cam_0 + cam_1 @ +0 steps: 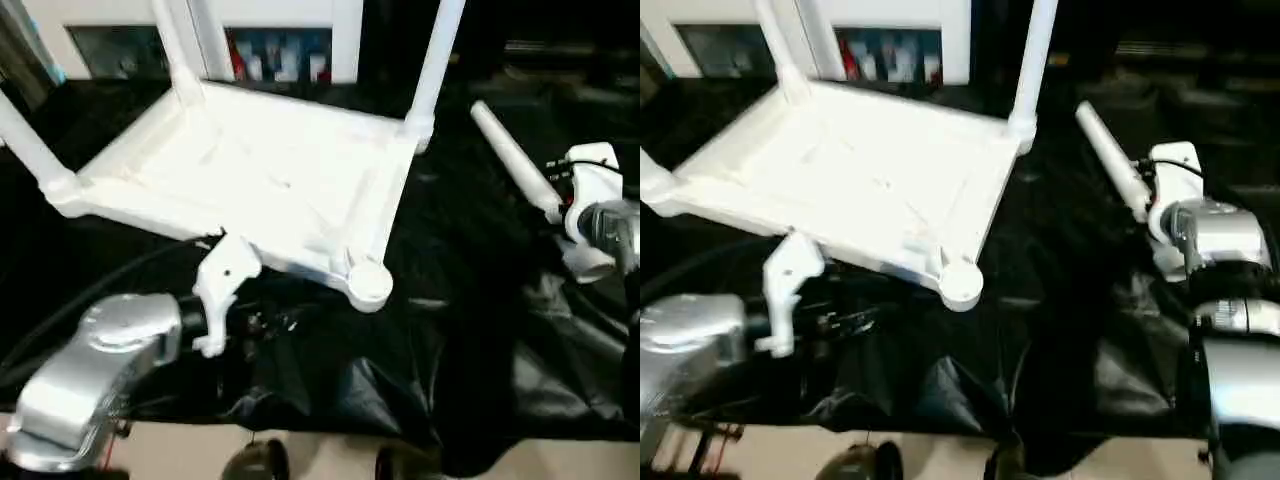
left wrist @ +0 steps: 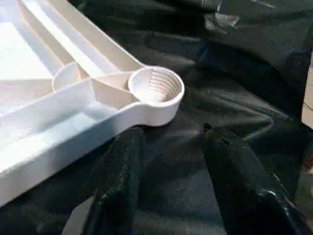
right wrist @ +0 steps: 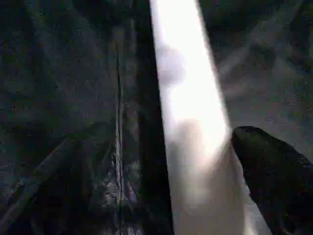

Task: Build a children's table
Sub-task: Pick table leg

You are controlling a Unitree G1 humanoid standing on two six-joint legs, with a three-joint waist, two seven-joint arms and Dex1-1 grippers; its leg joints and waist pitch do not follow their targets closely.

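The table top (image 1: 250,170) is laid upside down on black sheeting (image 1: 440,340), with three legs (image 1: 437,60) fitted upright. The near right socket (image 2: 156,88) is seen empty. The left gripper (image 2: 171,181) is held open just near of this socket. The fourth leg (image 1: 512,158) is positioned between the spread fingers (image 3: 274,166) of the right gripper (image 3: 161,166). White cabinets (image 1: 280,30) are located beyond.
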